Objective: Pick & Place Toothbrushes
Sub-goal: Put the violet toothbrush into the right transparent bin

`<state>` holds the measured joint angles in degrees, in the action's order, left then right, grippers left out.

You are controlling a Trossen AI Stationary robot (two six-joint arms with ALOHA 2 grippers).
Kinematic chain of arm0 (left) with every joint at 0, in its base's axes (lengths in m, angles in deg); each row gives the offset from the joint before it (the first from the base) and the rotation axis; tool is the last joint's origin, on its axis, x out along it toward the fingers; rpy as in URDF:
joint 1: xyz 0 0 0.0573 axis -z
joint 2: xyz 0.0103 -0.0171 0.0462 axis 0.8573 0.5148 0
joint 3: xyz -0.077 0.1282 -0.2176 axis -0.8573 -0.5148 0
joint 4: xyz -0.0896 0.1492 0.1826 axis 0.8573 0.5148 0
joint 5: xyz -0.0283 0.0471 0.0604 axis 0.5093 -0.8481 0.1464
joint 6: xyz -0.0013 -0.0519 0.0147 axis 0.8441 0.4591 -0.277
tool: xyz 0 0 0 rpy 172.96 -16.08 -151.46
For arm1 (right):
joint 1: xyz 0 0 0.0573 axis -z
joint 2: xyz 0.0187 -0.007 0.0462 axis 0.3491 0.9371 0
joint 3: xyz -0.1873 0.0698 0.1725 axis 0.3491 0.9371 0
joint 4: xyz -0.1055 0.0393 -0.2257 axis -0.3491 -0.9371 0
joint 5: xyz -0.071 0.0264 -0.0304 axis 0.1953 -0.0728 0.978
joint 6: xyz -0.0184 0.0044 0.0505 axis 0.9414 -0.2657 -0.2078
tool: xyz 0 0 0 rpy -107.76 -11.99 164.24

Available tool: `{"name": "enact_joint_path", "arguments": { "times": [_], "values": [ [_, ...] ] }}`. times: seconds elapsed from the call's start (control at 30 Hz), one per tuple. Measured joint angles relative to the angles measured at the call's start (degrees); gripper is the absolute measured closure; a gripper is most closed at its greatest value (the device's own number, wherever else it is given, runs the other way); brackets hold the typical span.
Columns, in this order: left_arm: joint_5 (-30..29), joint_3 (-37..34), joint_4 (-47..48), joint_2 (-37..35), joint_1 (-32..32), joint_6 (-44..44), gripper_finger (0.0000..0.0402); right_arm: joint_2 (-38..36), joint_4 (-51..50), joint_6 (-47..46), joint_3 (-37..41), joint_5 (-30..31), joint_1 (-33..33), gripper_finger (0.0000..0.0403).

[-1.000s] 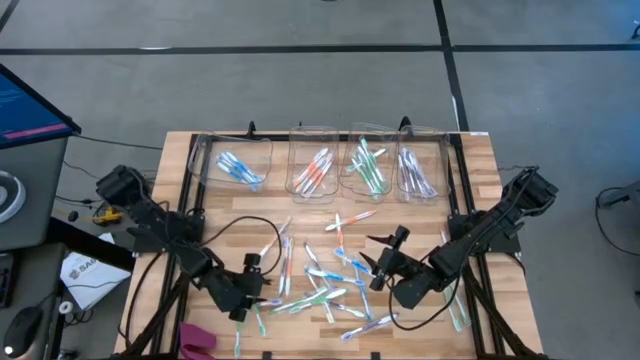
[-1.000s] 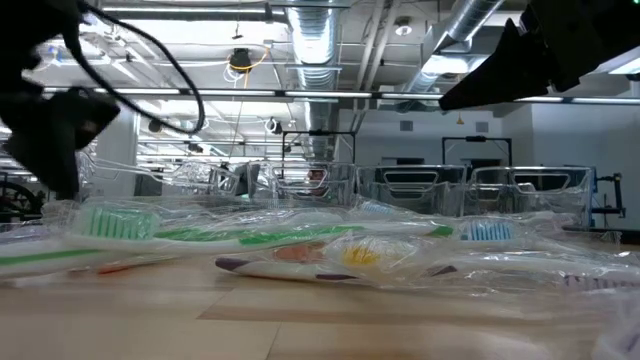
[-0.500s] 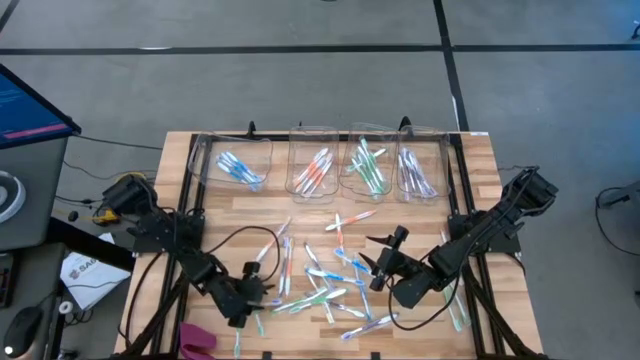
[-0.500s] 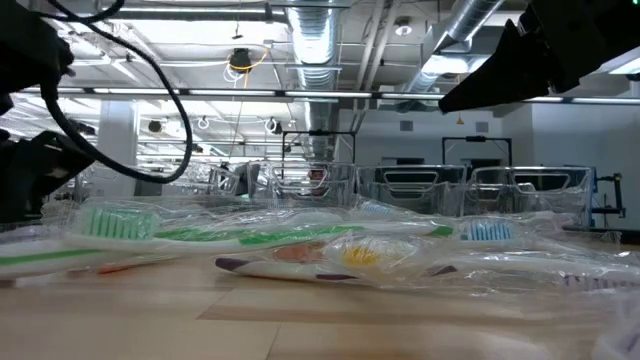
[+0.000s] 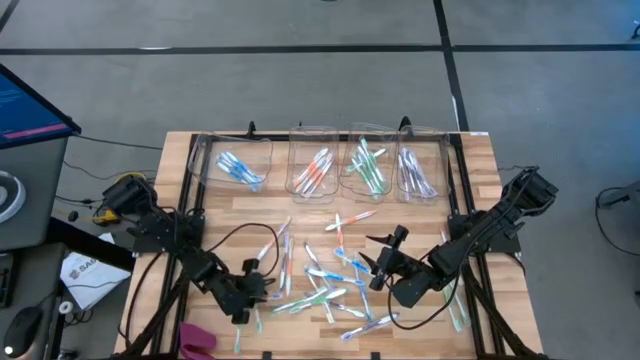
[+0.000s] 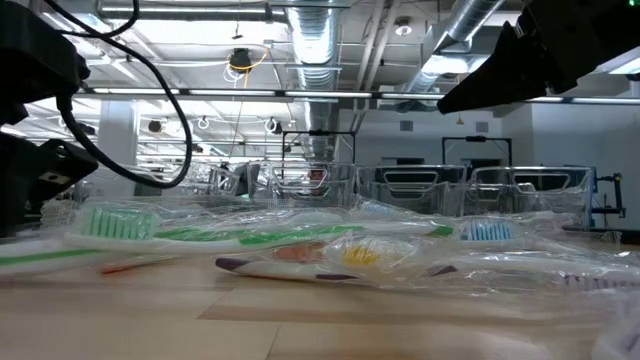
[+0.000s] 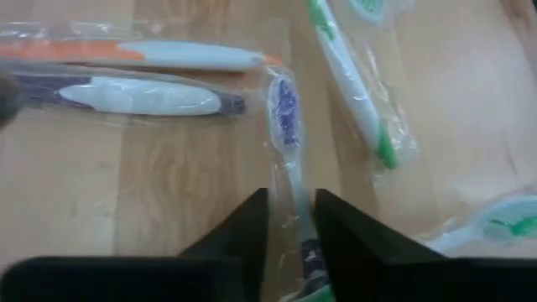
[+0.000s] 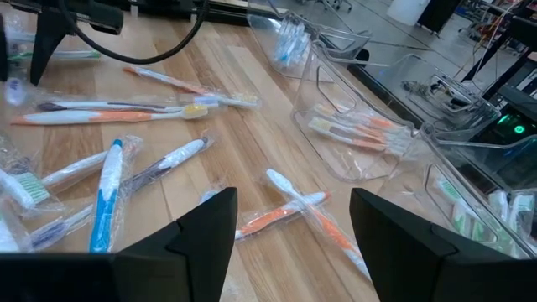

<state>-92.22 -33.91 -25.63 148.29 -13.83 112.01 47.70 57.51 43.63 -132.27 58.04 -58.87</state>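
Left gripper pinching purple toothbrush at pile's left edge near table front; right gripper hovering, jaws spread, at pile's right side.

Both arms, the left arm and the right arm, are matte black, built of blocky jointed segments. A thin black cable loops along the left arm. Their fingers are dark, flat, tapered wedges.
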Motion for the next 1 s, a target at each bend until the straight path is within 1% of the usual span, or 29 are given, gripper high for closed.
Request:
{"name": "enact_joint_path", "arguments": {
  "times": [0.1, 0.13, 0.17, 0.33, 0.43, 0.63, 0.73, 0.87, 1.0],
  "values": [
    [-1.2, -0.1, 0.3, 0.0, 0.0, -0.4, 0.0370, 0.0, 0.0, 0.0, 0.0, -0.6, 0.0, 0.0177],
    [-1.3, -0.1, 0.3, -0.1, 0.0, -1.0, 0.0385, 0.0, 0.0, -0.2, 0.0, -1.4, 0.0, 0.0177],
    [-1.2, -0.1, 0.3, -0.3, 0.0, -1.4, 0.0390, 0.0, 0.0, -0.2, 0.0, -2.0, 0.0, 0.0177],
    [-1.3, -0.2, 0.4, -2.1, 0.0, -3.5, 0.0396, 0.0, 0.0, -0.5, 0.0, -2.8, 0.0, 0.0177],
    [-2.0, -0.6, 1.9, -4.8, 0.0, -5.3, 0.0396, 0.0, 0.1, -3.1, 0.0, -2.8, 0.4, 0.0177],
    [-7.4, -0.4, 1.1, -11.6, 0.0, -8.9, 0.0399, 0.0, 0.4, -6.7, 0.0, -2.9, 1.8, 0.0177],
    [-10.6, -0.4, 0.7, -13.8, 0.0, -9.4, 0.0399, 0.0, 0.5, -7.5, 0.0, -4.8, 2.3, 0.0177],
    [-15.3, -0.4, -1.0, -14.6, 0.0, -10.0, 0.0399, 0.0, 1.9, -7.5, 0.0, -6.1, 2.6, 0.0177],
    [-19.3, -0.4, -7.7, -14.6, 0.1, -15.5, 0.0398, 0.0, 5.5, -4.8, 0.0, -6.2, 2.9, 0.0177]
  ]
}}
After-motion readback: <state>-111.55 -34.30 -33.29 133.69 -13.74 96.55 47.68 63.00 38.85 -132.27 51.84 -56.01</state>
